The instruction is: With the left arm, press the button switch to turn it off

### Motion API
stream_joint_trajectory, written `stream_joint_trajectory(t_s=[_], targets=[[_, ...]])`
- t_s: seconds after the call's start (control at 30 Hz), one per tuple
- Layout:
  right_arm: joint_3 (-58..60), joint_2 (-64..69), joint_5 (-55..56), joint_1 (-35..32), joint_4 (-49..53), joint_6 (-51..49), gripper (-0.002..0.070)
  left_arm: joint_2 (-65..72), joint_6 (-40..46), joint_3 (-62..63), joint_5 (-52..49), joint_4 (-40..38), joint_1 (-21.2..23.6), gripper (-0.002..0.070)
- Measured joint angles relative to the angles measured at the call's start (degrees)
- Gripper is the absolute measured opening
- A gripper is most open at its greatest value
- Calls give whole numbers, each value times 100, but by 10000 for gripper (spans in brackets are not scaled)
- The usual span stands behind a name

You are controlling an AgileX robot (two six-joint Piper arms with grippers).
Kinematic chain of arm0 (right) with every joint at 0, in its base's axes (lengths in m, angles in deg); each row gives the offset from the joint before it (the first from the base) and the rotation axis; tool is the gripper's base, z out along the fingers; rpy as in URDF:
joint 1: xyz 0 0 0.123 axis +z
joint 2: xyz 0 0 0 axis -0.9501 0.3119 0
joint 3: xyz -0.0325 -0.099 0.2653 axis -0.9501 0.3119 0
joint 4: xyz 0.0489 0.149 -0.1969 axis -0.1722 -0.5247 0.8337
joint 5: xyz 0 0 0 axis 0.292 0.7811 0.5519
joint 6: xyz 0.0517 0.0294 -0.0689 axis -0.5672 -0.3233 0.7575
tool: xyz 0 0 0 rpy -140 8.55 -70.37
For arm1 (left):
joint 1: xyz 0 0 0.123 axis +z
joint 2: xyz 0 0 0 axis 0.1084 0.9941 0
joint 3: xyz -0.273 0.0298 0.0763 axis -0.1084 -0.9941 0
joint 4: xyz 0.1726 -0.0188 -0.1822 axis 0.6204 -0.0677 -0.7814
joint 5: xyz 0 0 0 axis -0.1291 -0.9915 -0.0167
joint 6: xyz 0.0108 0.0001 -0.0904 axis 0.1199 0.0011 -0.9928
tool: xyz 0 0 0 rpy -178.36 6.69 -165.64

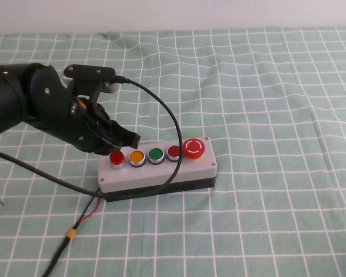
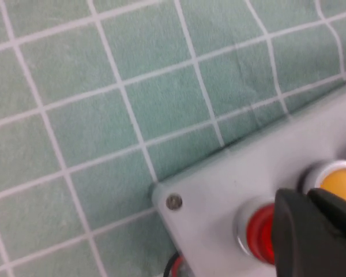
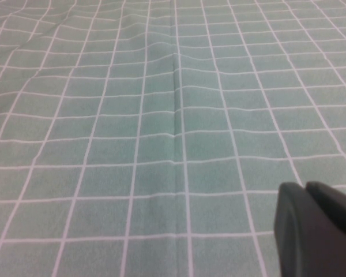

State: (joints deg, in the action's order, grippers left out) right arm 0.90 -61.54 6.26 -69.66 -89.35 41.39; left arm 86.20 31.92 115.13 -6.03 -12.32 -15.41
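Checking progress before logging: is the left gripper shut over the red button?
Shut: left gripper fingertips together above red button. Right gripper over cloth.

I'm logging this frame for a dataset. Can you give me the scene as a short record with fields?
surface: green checked cloth
box: grey button box, five buttons in a row
target: button switch, bright red, leftmost
others: yellow button, green button, dark red button, mushroom button
left gripper: shut, tip at the button switch
right gripper: shut, over bare cloth
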Motion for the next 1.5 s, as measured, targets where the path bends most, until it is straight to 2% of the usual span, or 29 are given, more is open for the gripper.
stream_joint_trajectory(t_s=[0.57, 0.8, 1.17, 1.5], targets=[[0, 0, 0, 0, 0, 0, -18, -3113, -182, 4, -182, 211, 0, -2], [0, 0, 0, 0, 0, 0, -18, -4467, -239, 4, -811, 428, 0, -2], [0, 0, 0, 0, 0, 0, -18, -6451, -930, 13, -2228, 1352, 0, -2], [0, 0, 0, 0, 0, 0, -18, -7566, -1062, -480, -2551, 1468, 0, -2]])
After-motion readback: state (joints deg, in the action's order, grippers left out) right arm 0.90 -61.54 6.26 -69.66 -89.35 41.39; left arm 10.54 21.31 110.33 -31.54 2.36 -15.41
